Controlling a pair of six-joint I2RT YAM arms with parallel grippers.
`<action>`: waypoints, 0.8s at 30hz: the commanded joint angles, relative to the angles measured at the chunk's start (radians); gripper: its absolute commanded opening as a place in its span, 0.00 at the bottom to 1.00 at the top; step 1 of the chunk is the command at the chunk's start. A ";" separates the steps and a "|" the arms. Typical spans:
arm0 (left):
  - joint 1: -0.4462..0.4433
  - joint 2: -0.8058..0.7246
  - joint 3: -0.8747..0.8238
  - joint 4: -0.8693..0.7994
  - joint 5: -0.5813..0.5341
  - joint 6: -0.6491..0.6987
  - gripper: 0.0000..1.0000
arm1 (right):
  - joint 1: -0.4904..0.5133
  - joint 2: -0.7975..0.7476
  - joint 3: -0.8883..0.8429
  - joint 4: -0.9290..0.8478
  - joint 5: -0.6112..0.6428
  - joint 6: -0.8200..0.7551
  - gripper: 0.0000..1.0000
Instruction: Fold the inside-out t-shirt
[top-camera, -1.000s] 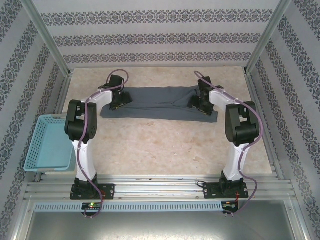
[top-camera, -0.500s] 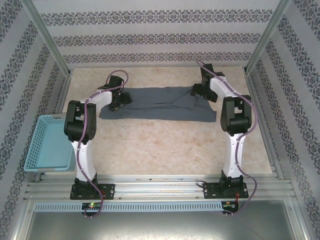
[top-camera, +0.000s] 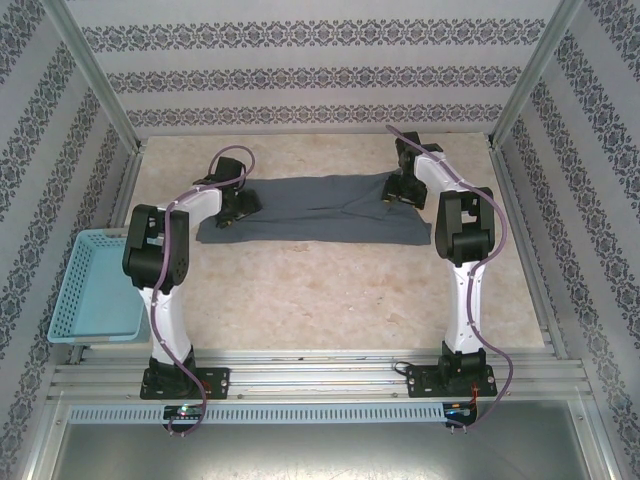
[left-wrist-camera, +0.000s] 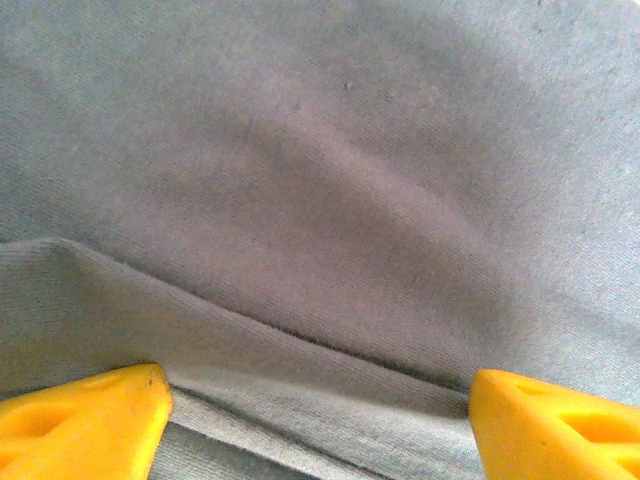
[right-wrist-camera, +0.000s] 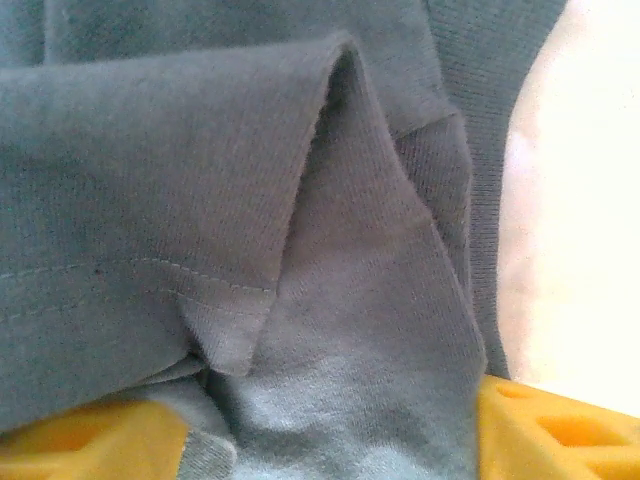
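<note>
Item: t-shirt (top-camera: 315, 208), slate-grey, flat on worktop (top-camera: 330, 290); left tool (left-wrist-camera: 320, 400) spread, cloth ridge between its jaws; right tool (right-wrist-camera: 330, 420) spread, hem flap between its jaws, possibly touching them.

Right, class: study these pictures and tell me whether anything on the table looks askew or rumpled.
Yes. The t-shirt lies in a long band across the table, but its right end, by the right gripper, is rumpled: the cloth there stands up in a peaked ridge instead of lying flat.
</note>
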 joint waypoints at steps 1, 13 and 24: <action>0.022 -0.007 -0.082 -0.065 -0.010 -0.040 0.80 | 0.009 0.032 0.030 -0.053 -0.034 -0.024 0.63; 0.009 -0.145 -0.282 0.005 0.019 -0.088 0.81 | -0.026 -0.127 -0.215 0.131 -0.125 0.008 0.08; -0.181 -0.310 -0.430 0.030 0.031 -0.200 0.81 | -0.102 -0.399 -0.426 0.149 0.127 -0.018 0.00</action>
